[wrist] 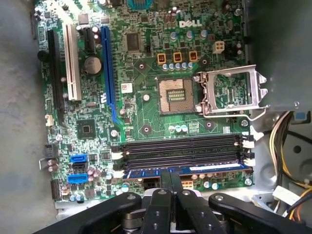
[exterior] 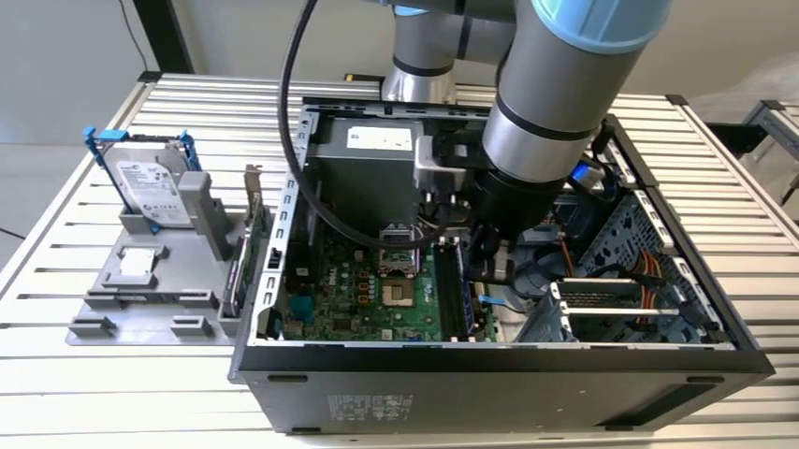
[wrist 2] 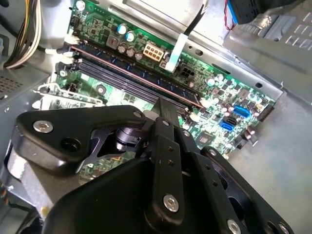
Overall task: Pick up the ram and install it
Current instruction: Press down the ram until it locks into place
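The gripper (wrist: 170,183) was down inside the computer case (exterior: 500,360), its fingers (wrist: 165,178) pressed together just over the ram (wrist: 187,169), which lay in a black slot on the motherboard (wrist: 146,105), its long side running crosswise to them.

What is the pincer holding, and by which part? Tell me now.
The pincer appears shut on nothing, just above the ram, which stands on edge at the memory slots.
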`<act>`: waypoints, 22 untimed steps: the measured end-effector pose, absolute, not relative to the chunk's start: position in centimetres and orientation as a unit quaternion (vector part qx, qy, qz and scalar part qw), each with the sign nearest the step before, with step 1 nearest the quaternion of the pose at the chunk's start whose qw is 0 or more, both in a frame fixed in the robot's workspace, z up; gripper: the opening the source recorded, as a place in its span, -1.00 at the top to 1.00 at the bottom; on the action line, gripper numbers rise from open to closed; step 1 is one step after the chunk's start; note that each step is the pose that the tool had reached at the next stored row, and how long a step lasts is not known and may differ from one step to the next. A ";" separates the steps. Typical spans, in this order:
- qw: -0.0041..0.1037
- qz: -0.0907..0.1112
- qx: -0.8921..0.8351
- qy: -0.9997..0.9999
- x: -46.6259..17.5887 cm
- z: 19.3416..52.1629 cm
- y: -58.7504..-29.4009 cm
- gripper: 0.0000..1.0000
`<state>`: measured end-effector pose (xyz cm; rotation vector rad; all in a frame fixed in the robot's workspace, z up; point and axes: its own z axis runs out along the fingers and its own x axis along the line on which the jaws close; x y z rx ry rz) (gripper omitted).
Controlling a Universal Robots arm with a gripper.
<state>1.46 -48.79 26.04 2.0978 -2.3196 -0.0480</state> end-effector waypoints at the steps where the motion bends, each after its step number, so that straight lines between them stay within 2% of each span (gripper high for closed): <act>1: 0.007 -0.015 0.672 -0.740 1.5 26.0 -48.8 1.00; 14: 0.007 -0.015 0.677 -0.736 1.6 25.9 -48.4 1.00; 22: 0.007 -0.015 0.680 -0.733 1.8 24.6 -48.1 1.00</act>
